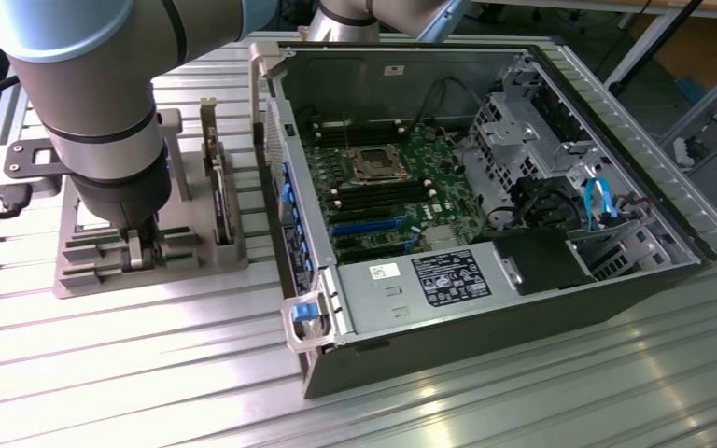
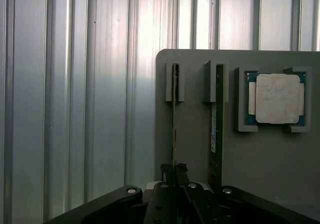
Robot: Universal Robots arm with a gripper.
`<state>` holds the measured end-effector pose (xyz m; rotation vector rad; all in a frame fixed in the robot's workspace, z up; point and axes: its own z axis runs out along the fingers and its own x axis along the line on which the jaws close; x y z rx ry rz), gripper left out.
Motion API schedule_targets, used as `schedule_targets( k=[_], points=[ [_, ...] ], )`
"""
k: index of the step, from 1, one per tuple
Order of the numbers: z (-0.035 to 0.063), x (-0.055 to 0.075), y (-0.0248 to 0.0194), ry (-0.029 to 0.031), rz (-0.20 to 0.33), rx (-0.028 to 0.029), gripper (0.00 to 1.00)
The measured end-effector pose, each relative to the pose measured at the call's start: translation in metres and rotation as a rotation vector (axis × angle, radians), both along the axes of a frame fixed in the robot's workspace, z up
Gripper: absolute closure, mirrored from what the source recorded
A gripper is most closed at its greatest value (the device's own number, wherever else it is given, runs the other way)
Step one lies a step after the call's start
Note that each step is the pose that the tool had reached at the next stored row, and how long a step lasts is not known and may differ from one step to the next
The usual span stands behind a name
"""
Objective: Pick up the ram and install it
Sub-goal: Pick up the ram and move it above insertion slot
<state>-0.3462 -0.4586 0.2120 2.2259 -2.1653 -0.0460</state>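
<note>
The ram (image 2: 174,119) is a thin stick seen edge-on, standing in a slot of the grey holder (image 2: 195,134). My gripper (image 2: 173,174) is lowered onto the ram's near end, one dark fingertip (image 2: 164,173) on each side, shut on it. In the exterior view the gripper (image 1: 141,250) reaches down into the same holder (image 1: 85,280) at that view's left, and the wrist hides the ram there. The open computer case (image 1: 484,187) lies to the exterior view's right with its motherboard (image 1: 377,201) exposed.
A taller dark card (image 2: 218,129) stands in the neighbouring slot, close beside the ram; it also rises from the holder as the dark card (image 1: 216,187). A processor chip (image 2: 277,98) rests in a pocket of the holder. Ribbed metal tabletop (image 1: 484,392) surrounds everything.
</note>
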Motion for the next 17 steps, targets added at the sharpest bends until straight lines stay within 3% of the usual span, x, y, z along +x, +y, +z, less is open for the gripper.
schedule_targets(
  k=[17],
  points=[
    [0.0, 0.0, 0.0007, 0.0, 0.0, -0.0001, 0.88]
  ],
)
